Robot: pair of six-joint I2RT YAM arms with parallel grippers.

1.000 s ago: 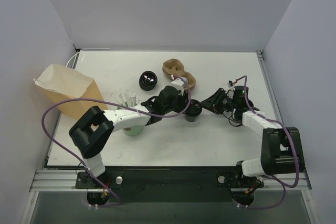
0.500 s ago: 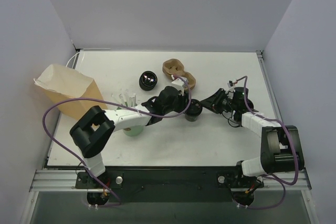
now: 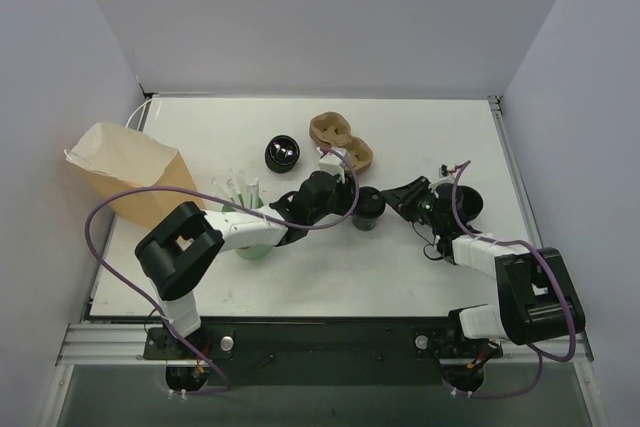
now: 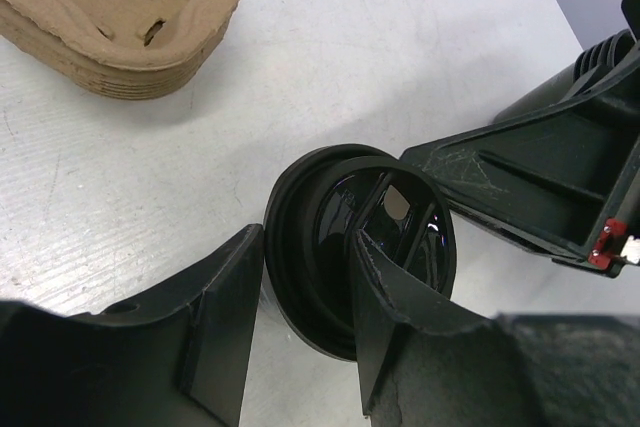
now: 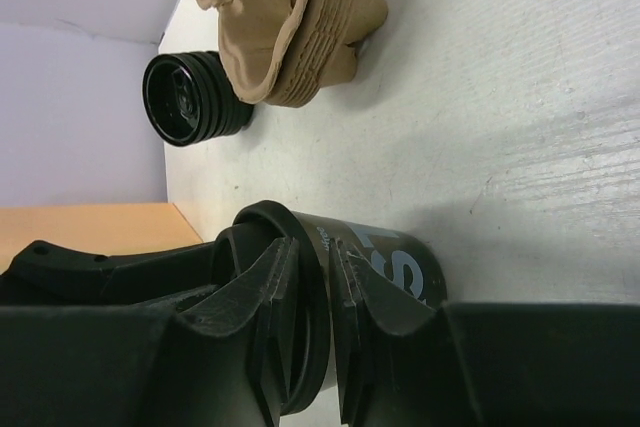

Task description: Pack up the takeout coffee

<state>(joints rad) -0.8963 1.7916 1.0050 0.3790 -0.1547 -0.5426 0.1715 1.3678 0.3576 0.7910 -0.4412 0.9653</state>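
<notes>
My left claw has a finger on each side of the takeout coffee. Both fingers sit right against the cup, so I think this claw is holding it. The cup stands straight up on the surface, lid on top, so its long way runs up and down between the fingers.

Just past the cup, on the side away from my left claw, my right claw pokes in. Its two fingers are almost together, and the edge of the lid is in the thin gap. I cannot tell if it is pinching the lid or only touching it. So the cup sits right between the two claws, and the left arm has the better hold.

Farther out from the left claw, up and to its left, lies the brown cardboard cup carrier. It is near the cup but not touching it. I think the cup has to go that way next.

Beyond the carrier stands a stack of black lids. The paper bag is well apart, far off to the left.
</notes>
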